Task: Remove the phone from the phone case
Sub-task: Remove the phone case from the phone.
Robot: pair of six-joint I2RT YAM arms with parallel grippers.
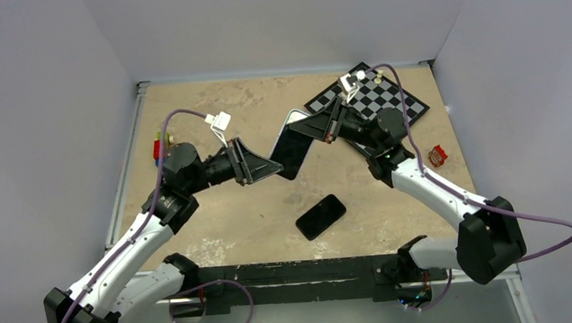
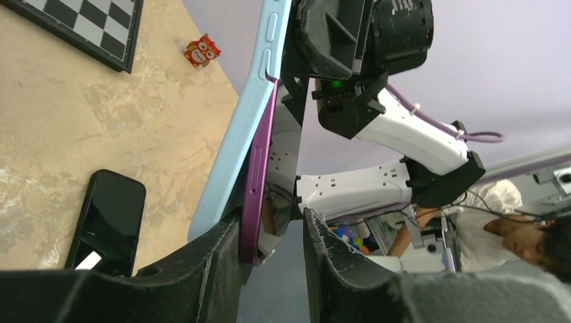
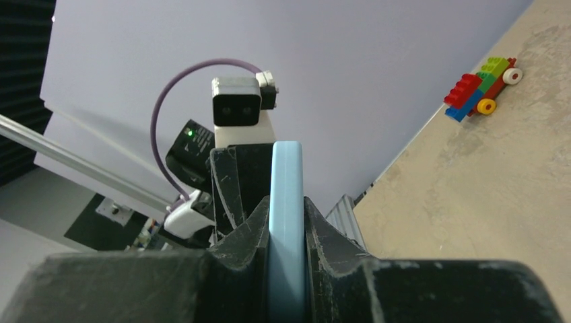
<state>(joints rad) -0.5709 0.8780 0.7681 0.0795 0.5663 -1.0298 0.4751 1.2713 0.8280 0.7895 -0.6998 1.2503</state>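
Note:
A purple phone (image 2: 259, 168) sits in a light blue case (image 2: 232, 141), held in the air over the table's middle (image 1: 294, 147). Its lower end has come slightly away from the case. My right gripper (image 1: 320, 126) is shut on the case's upper end; the case edge (image 3: 286, 202) is pinched between its fingers. My left gripper (image 1: 272, 167) is at the phone's lower end. Its jaws (image 2: 269, 232) straddle the phone's corner: the phone rests against one finger (image 2: 215, 256), with a gap to the other finger (image 2: 326, 249).
A second, black phone (image 1: 321, 216) lies flat on the table below the held one, also in the left wrist view (image 2: 108, 219). A chessboard (image 1: 385, 97) lies at the back right, a small red owl toy (image 1: 438, 155) at the right, a brick car (image 1: 158, 147) at the left.

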